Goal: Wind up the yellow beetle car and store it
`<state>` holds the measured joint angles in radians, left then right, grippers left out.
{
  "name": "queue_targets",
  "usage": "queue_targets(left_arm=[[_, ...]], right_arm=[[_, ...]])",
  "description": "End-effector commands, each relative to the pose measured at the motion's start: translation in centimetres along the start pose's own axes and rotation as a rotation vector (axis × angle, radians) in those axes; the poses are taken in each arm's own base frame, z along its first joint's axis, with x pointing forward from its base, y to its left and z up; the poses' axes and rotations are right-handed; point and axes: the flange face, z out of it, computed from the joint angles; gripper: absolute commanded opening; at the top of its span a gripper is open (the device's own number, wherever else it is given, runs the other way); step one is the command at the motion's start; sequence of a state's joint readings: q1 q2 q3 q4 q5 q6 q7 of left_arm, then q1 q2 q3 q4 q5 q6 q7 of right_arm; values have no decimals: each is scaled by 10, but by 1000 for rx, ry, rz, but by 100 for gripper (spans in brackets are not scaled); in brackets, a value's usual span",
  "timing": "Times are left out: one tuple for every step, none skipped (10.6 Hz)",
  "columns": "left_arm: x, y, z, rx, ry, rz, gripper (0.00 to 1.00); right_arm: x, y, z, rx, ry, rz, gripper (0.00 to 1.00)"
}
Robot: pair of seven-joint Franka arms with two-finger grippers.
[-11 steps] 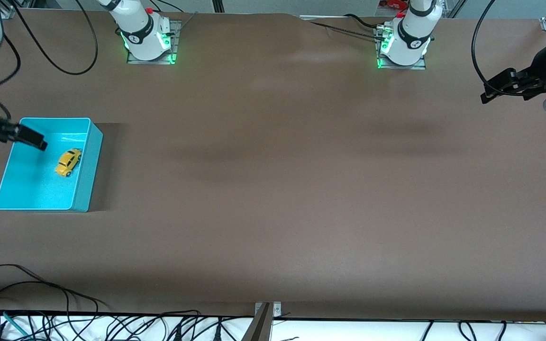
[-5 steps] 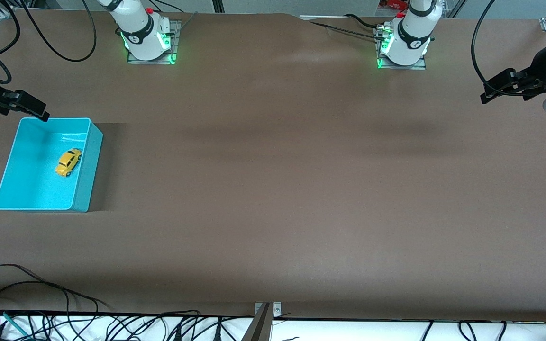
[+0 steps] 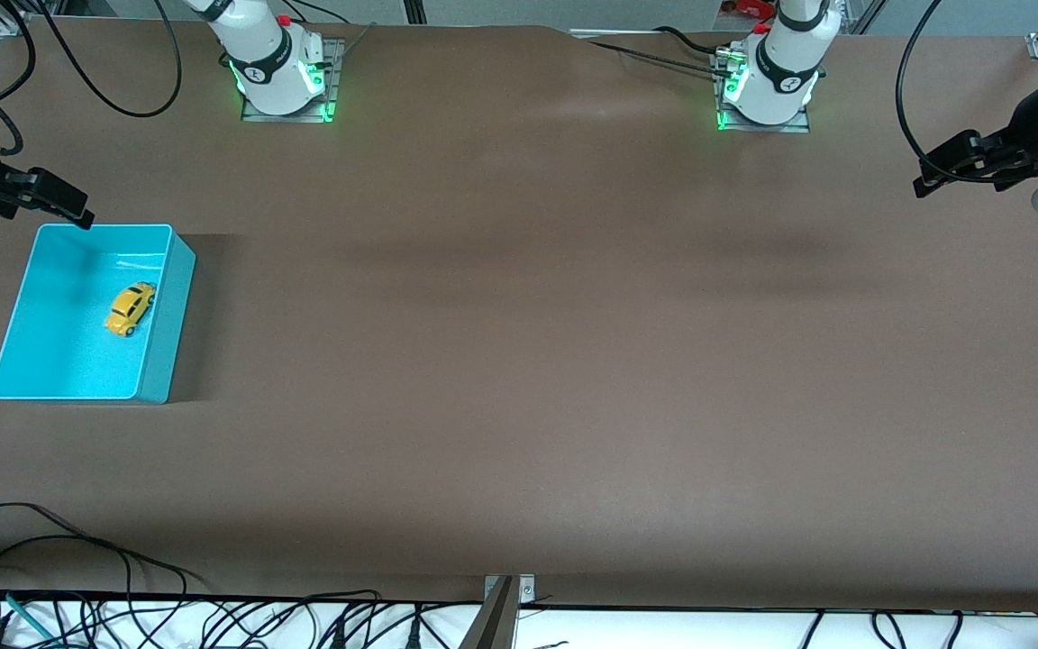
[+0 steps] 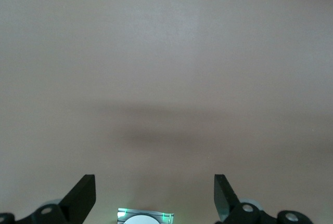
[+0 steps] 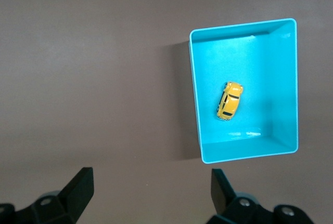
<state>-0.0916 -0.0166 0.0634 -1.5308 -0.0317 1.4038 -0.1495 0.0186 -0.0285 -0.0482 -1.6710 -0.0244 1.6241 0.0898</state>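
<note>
**Already in the bin: toy car stored, both claws empty**

Overhead, the right gripper (image 3: 59,209) hung with its fingers spread wide and nothing between them, over the table just by the rim of the turquoise bin (image 3: 169,315) on the side toward the robot bases. The left gripper (image 3: 942,173) was likewise wide and empty, waiting over the left arm's end of the table.

The table (image 3: 519,361) was a broad, bare brown sheet. The two arm bases stood along its edge with green lights glowing, and black cables trailed past the edge nearest the front camera.

The yellow beetle car (image 3: 130,307) sat on its wheels inside the bin, near one long wall, touched by nothing.
</note>
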Motion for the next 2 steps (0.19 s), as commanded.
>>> queue_targets(left_arm=[[1,2,-6,-16,-3,-10,100],[1,2,-6,-16,-3,-10,100]], right_arm=[[-10,0,-9,0,6,-30,100],[-10,0,-9,0,6,-30,100]])
